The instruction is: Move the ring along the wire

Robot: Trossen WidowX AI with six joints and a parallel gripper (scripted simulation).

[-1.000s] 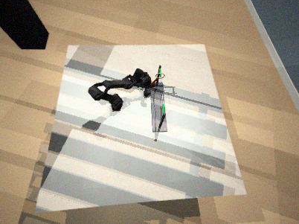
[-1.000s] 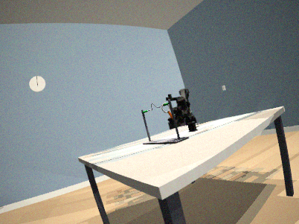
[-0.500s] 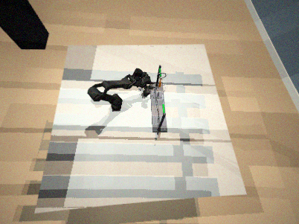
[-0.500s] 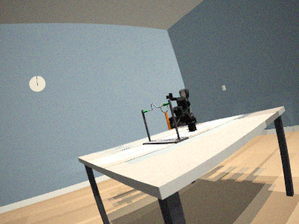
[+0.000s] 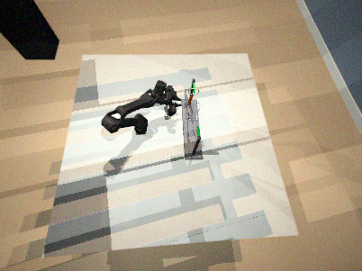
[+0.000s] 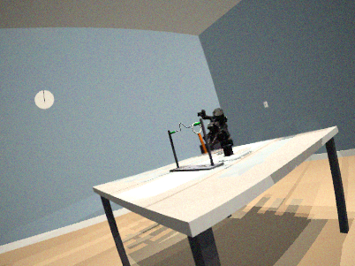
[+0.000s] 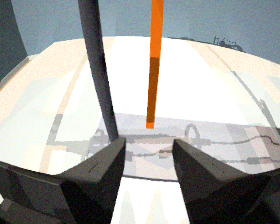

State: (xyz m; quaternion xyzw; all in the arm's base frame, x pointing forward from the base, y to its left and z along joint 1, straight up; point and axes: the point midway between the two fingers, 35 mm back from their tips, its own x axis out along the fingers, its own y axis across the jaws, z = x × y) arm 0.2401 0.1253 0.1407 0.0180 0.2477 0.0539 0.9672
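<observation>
The ring (image 5: 188,92) (image 6: 192,129) hangs around the green wire part (image 5: 194,85) (image 6: 197,124) beside one post (image 6: 207,145) (image 7: 97,65). Its orange handle (image 5: 190,100) (image 6: 202,142) (image 7: 156,45) hangs down, slightly tilted. The other green part (image 5: 198,130) (image 6: 172,133) is beside the other post (image 5: 196,146) (image 6: 174,149). The thin grey wire (image 6: 181,124) bends between them. My gripper (image 5: 181,101) (image 7: 149,144) is partly open and empty. In the wrist view the handle stands ahead of the gap between the fingertips, apart from them; its top and the ring are out of that view.
The posts stand on a dark, see-through base plate (image 5: 193,153) (image 6: 194,168) on the pale table (image 5: 144,215) (image 6: 154,202). In the wrist view the near post rises ahead of the left finger. Shadows of the wire and arm cross the base and table.
</observation>
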